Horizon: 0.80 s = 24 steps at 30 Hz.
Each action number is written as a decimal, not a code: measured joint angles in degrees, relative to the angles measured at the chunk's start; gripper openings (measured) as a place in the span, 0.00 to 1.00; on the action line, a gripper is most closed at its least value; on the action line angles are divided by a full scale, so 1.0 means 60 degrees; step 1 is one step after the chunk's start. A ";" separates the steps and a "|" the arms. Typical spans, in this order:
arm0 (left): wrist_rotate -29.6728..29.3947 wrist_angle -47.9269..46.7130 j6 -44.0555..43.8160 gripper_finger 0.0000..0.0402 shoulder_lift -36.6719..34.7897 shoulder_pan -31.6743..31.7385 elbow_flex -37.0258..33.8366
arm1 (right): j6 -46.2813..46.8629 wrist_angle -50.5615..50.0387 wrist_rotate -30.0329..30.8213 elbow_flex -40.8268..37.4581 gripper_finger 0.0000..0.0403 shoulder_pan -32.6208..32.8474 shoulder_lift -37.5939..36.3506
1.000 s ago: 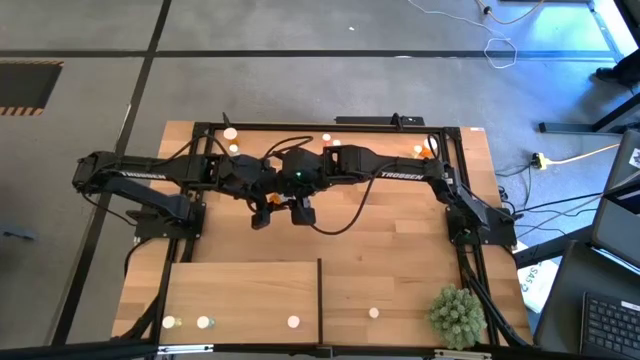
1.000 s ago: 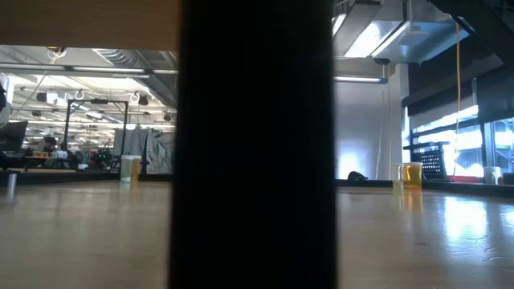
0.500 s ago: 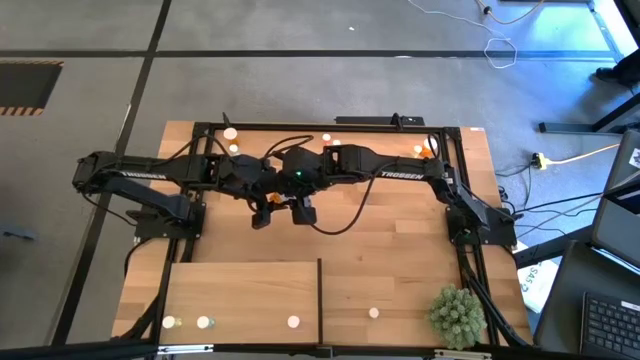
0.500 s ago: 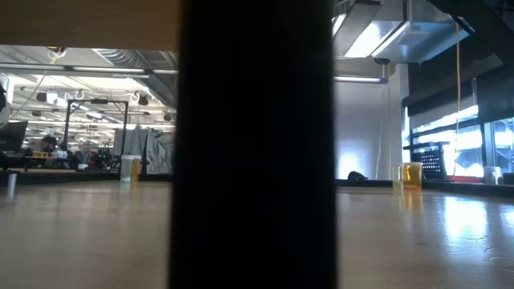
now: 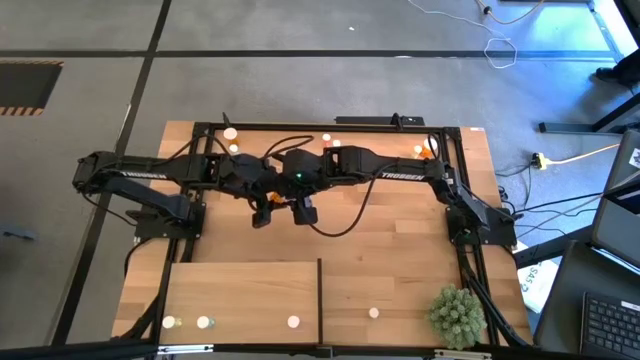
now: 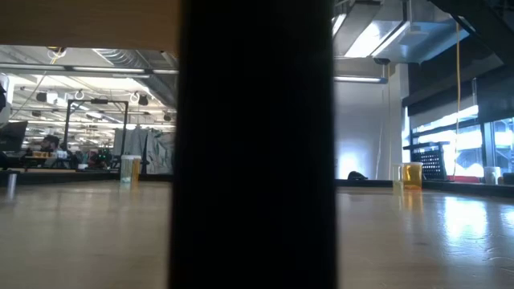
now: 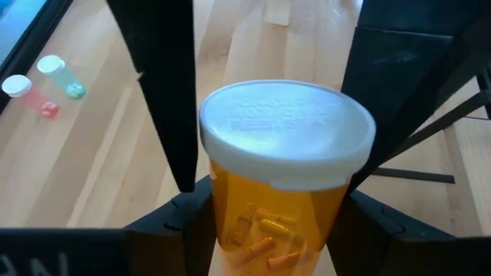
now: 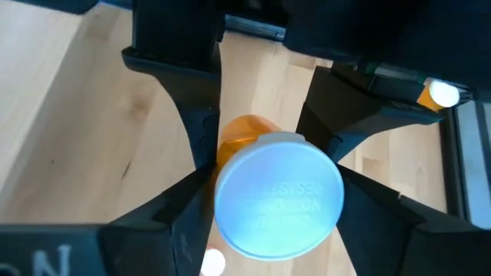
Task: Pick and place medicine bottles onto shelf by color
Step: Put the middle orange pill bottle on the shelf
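High view, item one: left claw [image 5: 262,215] and right claw [image 5: 303,212] meet nose to nose over the middle of the counter [image 5: 400,250], well back from the shelf [image 5: 240,290].

Left wrist view, item two: orange medicine bottle [image 7: 284,192], white cap, capsules inside. It is tilted in the air, and the left claw is clenched on its body.

Right wrist view, item three: what appears to be the same bottle, seen cap-on. The right claw is set about it from the opposite side. Whether that claw is gripping or released cannot be told.

Item four: small bottles [image 5: 204,322] stand along the shelf's near edge beside the thin dark divider [image 5: 319,295]. Their colours are too small to read from above. More stand at the counter's far edge. Two loose bottles [image 7: 46,84] stand on the counter.

Item five: plant ball [image 5: 456,312] at the near right corner, not part of the task.

Step judged in hand: a handover of the orange bottle between the arms.

Handling notes:
- One claw should bear the bottle fully before the other lets go.
- The departing claw should back straight away, clear of the cap, so the bottle is not twisted or tipped.
- Hold the bottle upright for the carry.
- Confirm which shelf section holds orange before setting down.
- Set it down apart from its neighbours.
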 joint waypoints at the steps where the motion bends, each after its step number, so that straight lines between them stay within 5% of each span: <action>1: -0.0004 0.0000 0.0000 0.48 0.0000 0.0000 0.0000 | -0.0072 -0.0019 0.0004 0.0000 0.60 0.0001 0.0000; 24: 0.0054 0.0046 0.0069 0.42 -0.0011 -0.0011 0.0001 | -0.0104 -0.0054 -0.0128 -0.0006 0.61 -0.0010 -0.0087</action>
